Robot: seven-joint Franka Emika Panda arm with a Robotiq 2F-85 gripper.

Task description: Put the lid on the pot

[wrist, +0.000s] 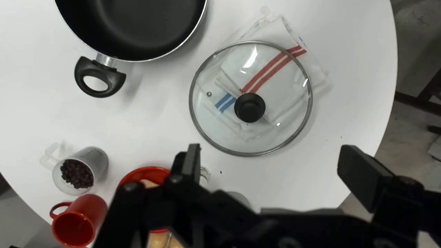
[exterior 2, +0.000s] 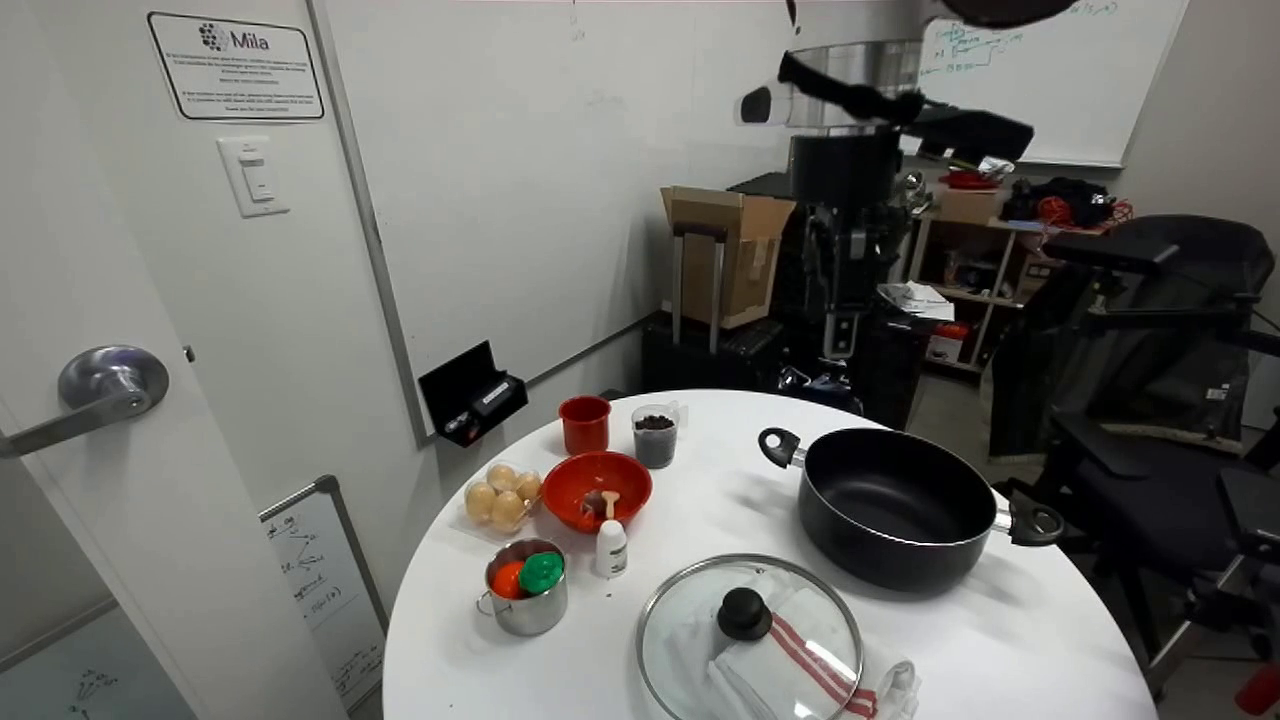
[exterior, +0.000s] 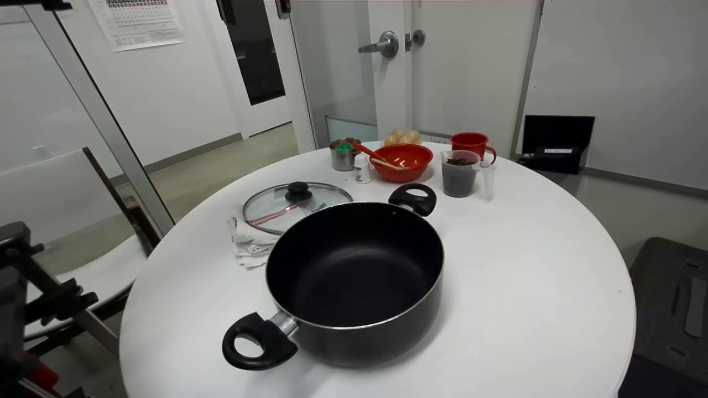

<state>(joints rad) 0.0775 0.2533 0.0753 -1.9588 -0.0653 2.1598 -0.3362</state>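
Round white table (exterior: 531, 287) in a white-walled room, with the black pot (exterior: 359, 282) as reference: it stands upright on top, its silvery rim and dark interior exposed. Just beside the pot, yet apart from it, the clear glass lid (wrist: 249, 108) lies top side up over a folded, striped cloth (wrist: 275, 31). Farther from the pot are a red bowl (exterior: 399, 176), a white bottle (exterior 2: 612, 550), a metal cup (exterior 2: 530, 612) with green and orange contents (exterior 2: 541, 573), several pale eggs (exterior 2: 507, 509), a red mug (exterior 2: 585, 430) and a measuring cup (exterior: 458, 185) of dark pieces (wrist: 76, 174). Beyond the pot, in an exterior view, are a door (exterior: 390, 94) with a lever handle (exterior: 381, 45) and a whiteboard (exterior: 625, 61) with a black case (exterior: 558, 138) at its lower edge; beyond it too, in an exterior view, appear a dark office chair (exterior 2: 1200, 275), some shelving (exterior 2: 975, 297) and a cardboard box (exterior 2: 755, 265). The arm (exterior 2: 845, 170) hangs vertically, its gripper (wrist: 270, 160) pointing downward and set higher than the pot in an exterior view; it is directly over the table. In the wrist view the two fingers (wrist: 361, 175) stand wide apart, both separate from the pot and the lid
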